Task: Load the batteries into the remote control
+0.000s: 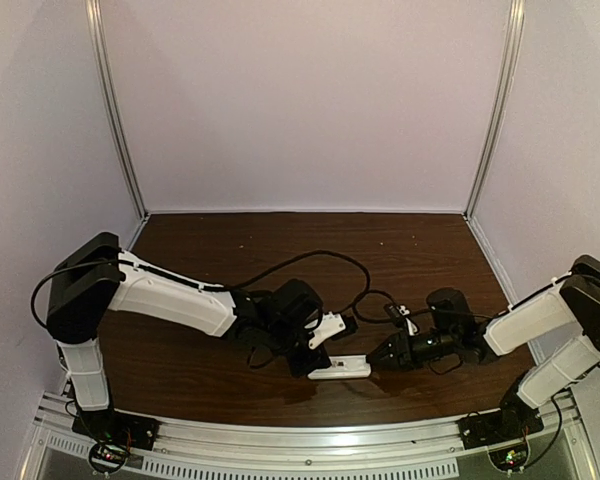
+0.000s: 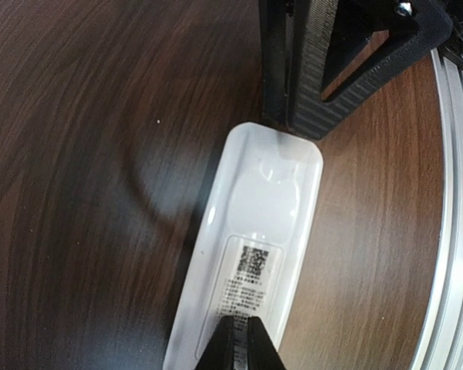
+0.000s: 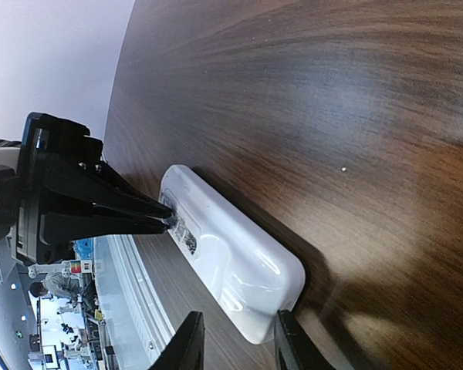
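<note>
The remote control [image 2: 258, 254] is lying label-up, its buttons hidden. The left gripper [image 2: 241, 327], fingers pressed together, is touching its 9 o'clock end. The right gripper [image 3: 238, 324], narrowly parted, is possibly clamping the 3 o'clock end.

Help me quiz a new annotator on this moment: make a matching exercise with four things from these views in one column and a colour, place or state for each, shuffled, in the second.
Things
1. remote control
2. left tool
3. right tool
4. table

Descriptions
A. fingers apart, at the remote's end away from its label
B. dark brown wood grain
C. shut, tips at the label
D. white, lying label side up

Pairs: 1-D, 2-C, 3-A, 4-B.
</note>
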Robot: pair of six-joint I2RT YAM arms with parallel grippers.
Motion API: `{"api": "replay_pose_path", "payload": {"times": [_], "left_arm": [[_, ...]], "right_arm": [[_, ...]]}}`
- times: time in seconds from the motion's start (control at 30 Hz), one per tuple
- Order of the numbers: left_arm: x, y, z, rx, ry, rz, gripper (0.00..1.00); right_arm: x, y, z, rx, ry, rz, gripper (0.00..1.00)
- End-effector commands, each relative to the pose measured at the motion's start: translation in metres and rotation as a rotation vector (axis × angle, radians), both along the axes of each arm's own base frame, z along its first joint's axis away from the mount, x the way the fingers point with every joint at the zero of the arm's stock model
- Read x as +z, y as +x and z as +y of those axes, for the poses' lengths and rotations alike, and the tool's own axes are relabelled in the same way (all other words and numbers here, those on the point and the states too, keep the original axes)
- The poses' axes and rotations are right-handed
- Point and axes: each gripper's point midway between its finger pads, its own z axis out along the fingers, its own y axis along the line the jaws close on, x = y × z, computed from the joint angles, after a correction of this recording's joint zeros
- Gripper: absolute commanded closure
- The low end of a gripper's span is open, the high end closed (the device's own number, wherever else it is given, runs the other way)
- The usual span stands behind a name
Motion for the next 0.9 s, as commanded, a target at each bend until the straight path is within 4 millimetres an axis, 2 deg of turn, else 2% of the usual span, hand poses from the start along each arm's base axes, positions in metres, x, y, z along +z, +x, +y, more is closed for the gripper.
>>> {"api": "replay_pose_path", "payload": {"times": [0.0,0.2,0.27,0.37,0.53,0.67,0.77,0.87], "left_arm": [[-0.049,-0.007,0.029,0.004,0.182,0.03,0.92],[-0.058,-0.009,0.029,-0.001,0.212,0.031,0.91],[-0.055,-0.007,0.027,0.0,0.208,0.025,0.9],[-0.034,0.001,0.016,-0.001,0.164,-0.007,0.85],[0.015,0.017,-0.001,0.01,0.069,-0.078,0.62],[0.051,0.027,0.0,0.019,0.0,-0.12,0.44],[0.058,0.024,0.007,-0.06,0.007,-0.156,0.33],[0.049,0.011,0.014,-0.157,0.046,-0.143,0.29]], "right_arm": [[0.012,0.009,0.0,-0.015,0.017,-0.035,0.68],[0.026,0.016,-0.011,-0.056,0.037,-0.068,0.68],[0.032,0.02,-0.016,-0.073,0.032,-0.087,0.68],[0.042,0.026,-0.022,-0.094,0.033,-0.115,0.68],[0.057,0.034,-0.03,-0.123,0.044,-0.151,0.66],[0.07,0.04,-0.038,-0.148,0.054,-0.186,0.6],[0.081,0.043,-0.044,-0.163,0.066,-0.22,0.52],[0.09,0.045,-0.047,-0.169,0.079,-0.247,0.47]]}}
